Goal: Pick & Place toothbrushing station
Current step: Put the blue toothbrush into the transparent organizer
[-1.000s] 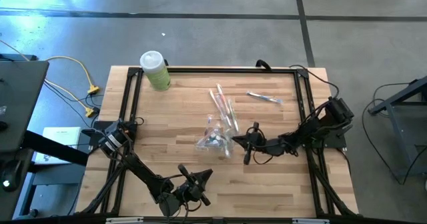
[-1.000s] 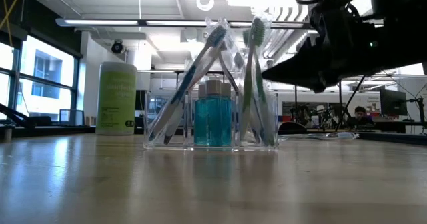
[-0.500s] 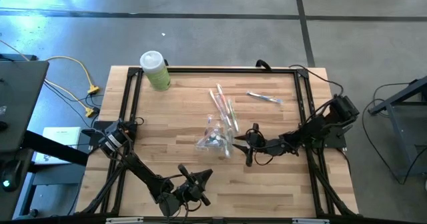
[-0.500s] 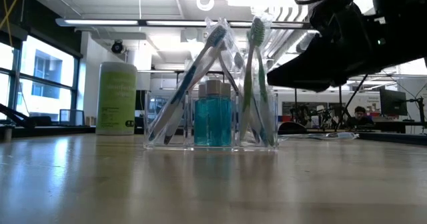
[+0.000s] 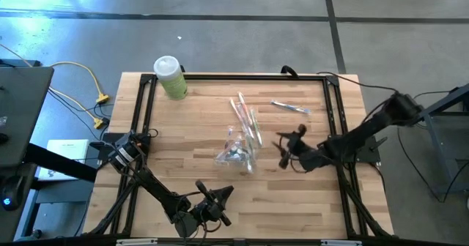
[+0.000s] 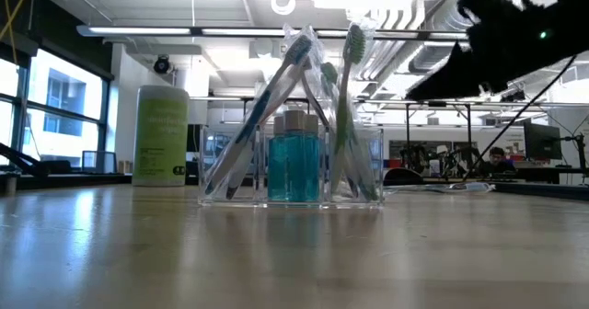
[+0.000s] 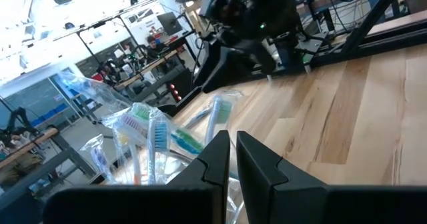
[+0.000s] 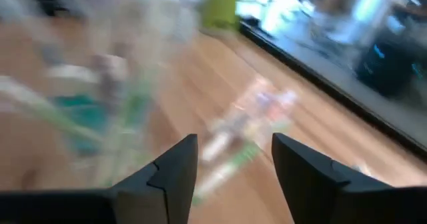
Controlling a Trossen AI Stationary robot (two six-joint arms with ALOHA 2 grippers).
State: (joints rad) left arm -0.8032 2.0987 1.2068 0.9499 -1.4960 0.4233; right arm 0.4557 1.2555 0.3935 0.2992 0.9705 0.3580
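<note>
So the clear holder (image 5: 239,152) sits mid-table with brushes and a blue bottle (image 6: 294,167) in it, and one wrapped toothbrush (image 5: 290,107) lies loose toward the far edge. Our right gripper (image 5: 286,145) hangs just beside the holder, fingers half open and empty; the left gripper (image 5: 212,200) waits at the near edge, fingers nearly closed. We reckon that brush is light, stiff and slippery (crinkly wrap), so we'd pinch mid-handle

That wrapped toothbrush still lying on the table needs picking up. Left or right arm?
Right. Its open end effector hovers nearest the wrapped toothbrush; the left end effector waits, shut, at the table's near edge.
</note>
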